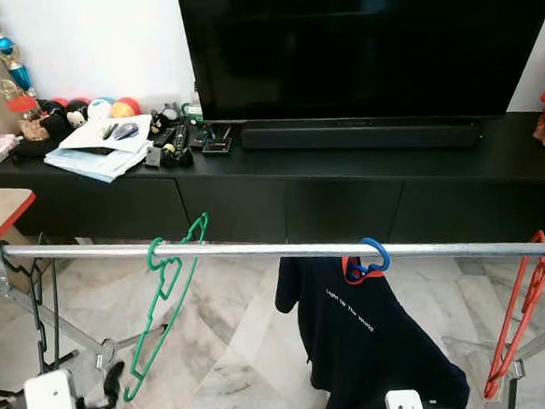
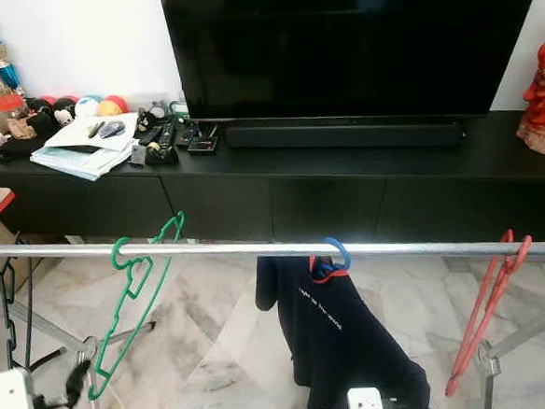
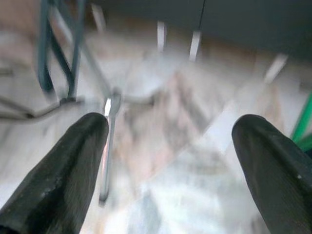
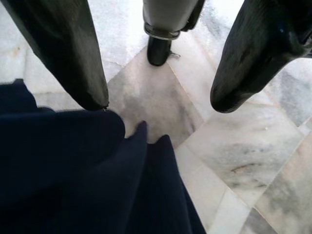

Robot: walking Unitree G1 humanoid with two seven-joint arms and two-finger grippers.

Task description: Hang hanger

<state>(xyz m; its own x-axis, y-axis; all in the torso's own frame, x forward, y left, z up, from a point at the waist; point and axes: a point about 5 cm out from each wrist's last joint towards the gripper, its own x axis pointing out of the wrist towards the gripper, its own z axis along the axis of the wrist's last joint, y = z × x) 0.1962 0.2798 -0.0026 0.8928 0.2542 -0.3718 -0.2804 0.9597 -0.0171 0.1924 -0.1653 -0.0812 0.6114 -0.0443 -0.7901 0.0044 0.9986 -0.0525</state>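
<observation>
A rail [image 1: 257, 250] runs left to right before a low cabinet [image 1: 280, 180]. On the rail, from left: two hangers [image 1: 167, 296], a shirt [image 1: 366, 343] on a third hanger [image 1: 368, 259], a fourth hanger [image 1: 523, 313] far right. On the cabinet: television [image 1: 364, 44], papers [image 1: 95, 147] at its left

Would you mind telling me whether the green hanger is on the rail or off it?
On it: the green hanger has its hook over the metal rail and dangles tilted, to the left of the dark T-shirt.

Metal rail [image 1: 257, 250], green hanger [image 1: 163, 306], shirt on blue hanger [image 1: 365, 259], red hanger [image 1: 523, 309]
</observation>
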